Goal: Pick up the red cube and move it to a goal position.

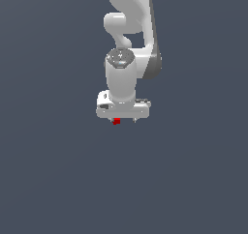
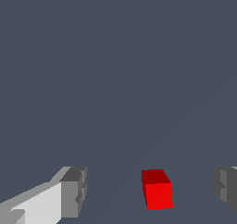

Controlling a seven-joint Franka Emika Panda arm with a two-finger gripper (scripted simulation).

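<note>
Red cube [image 2: 157, 195] plain, matt; end effector [image 2: 150, 190] pads [image 2: 74, 190] dull grey.

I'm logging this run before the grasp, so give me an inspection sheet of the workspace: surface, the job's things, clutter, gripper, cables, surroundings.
Surface: plain dark grey floor, bare where visible.
Job's things: red cube lies between the fingers, touching neither; no goal marker seen.
Clutter: nothing seen.
Gripper: white gripper open, straddling the cube, which in the exterior view sits toward that view's left.
Cables: nothing seen.
Surroundings: only the white arm against uniform grey.
</note>
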